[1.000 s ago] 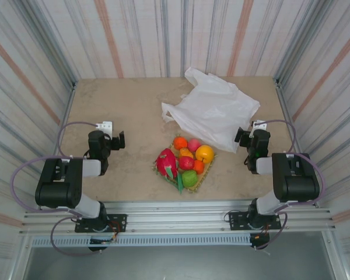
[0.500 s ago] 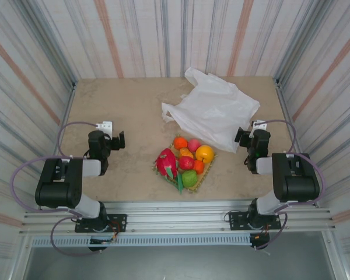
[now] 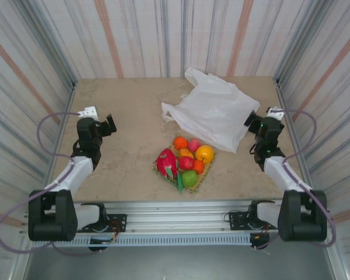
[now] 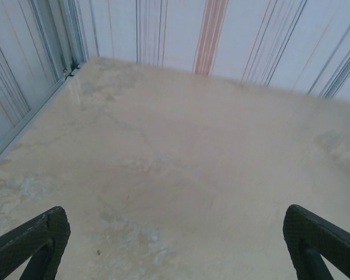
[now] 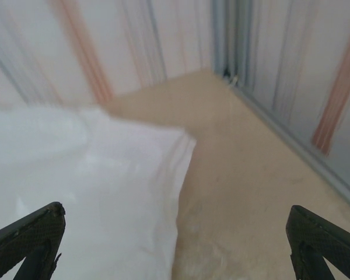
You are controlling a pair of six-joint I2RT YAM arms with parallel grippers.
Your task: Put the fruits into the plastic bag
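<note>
Top external shows the left end effector (image 3: pixel 109 124) and right end effector (image 3: pixel 250 120) gaping wide, empty; best spread the plastic bag (image 3: pixel 213 111) first; then lift the fruits (image 3: pixel 185 160) singly.

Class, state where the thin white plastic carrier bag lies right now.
In the top view, the crinkly white plastic bag lies right of centre toward the far wall, behind the glossy toy fruits; the right gripper is beside its right edge.

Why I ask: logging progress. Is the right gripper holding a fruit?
No, the right gripper stands open by the plastic bag, with nothing between its jaws.
</note>
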